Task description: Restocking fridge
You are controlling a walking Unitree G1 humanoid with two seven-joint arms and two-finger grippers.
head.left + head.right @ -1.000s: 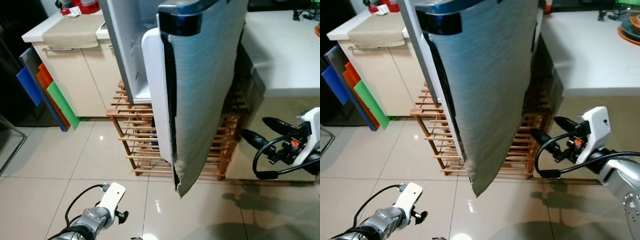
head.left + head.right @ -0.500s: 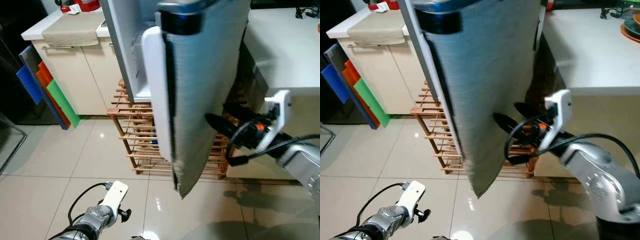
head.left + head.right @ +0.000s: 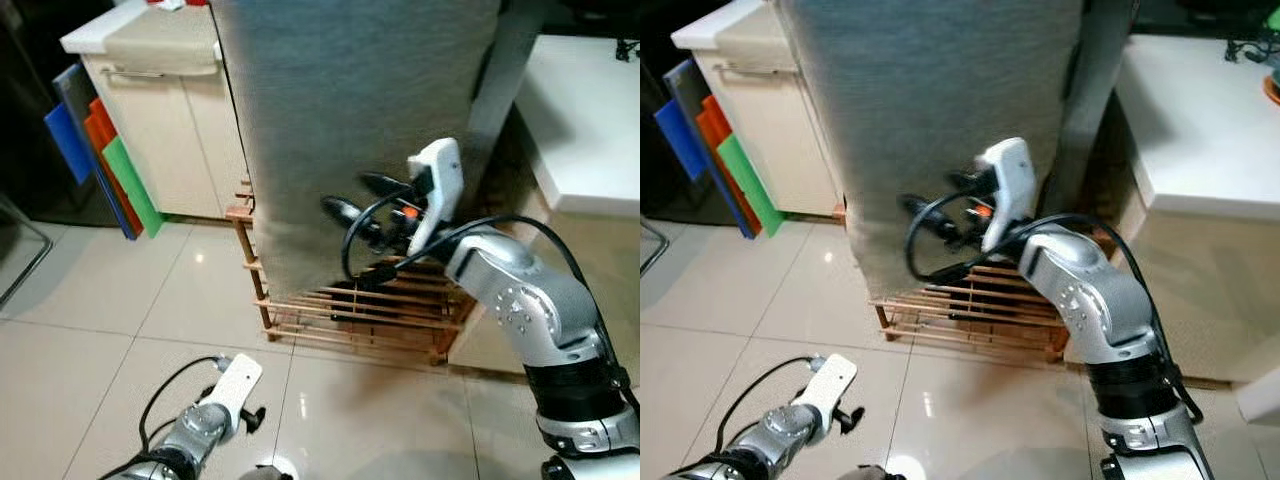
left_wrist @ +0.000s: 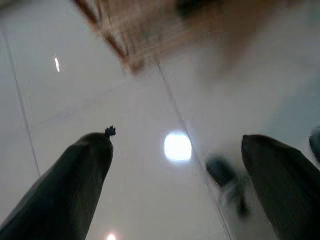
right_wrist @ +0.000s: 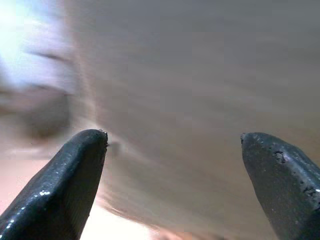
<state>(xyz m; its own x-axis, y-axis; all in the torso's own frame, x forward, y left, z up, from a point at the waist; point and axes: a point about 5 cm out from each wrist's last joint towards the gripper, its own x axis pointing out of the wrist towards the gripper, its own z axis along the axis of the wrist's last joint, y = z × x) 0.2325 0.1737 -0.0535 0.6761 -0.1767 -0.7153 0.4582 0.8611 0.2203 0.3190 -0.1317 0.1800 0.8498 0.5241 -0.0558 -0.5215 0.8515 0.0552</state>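
Note:
The fridge's grey door [image 3: 350,110] faces me almost flat, its lower edge above a wooden rack [image 3: 350,310]. My right gripper [image 3: 355,198] is open, and its black fingertips [image 3: 335,207] rest against the lower part of the door's outer face. The right wrist view is blurred: the grey door surface [image 5: 175,100] lies close between the spread fingers [image 5: 65,185]. My left arm [image 3: 230,390] hangs low over the floor tiles. In the left wrist view its gripper [image 4: 175,150] is open over the shiny tile with nothing held.
A beige cabinet [image 3: 170,130] with a white top stands left of the fridge, with blue, orange and green boards [image 3: 100,165] leaning at its side. A white counter [image 3: 590,120] is on the right. Pale floor tiles [image 3: 120,300] spread in front.
The fridge door has swung from edge-on to nearly flat against the fridge. My right gripper has moved left with it, pressed on its outer face. The left arm stays low.

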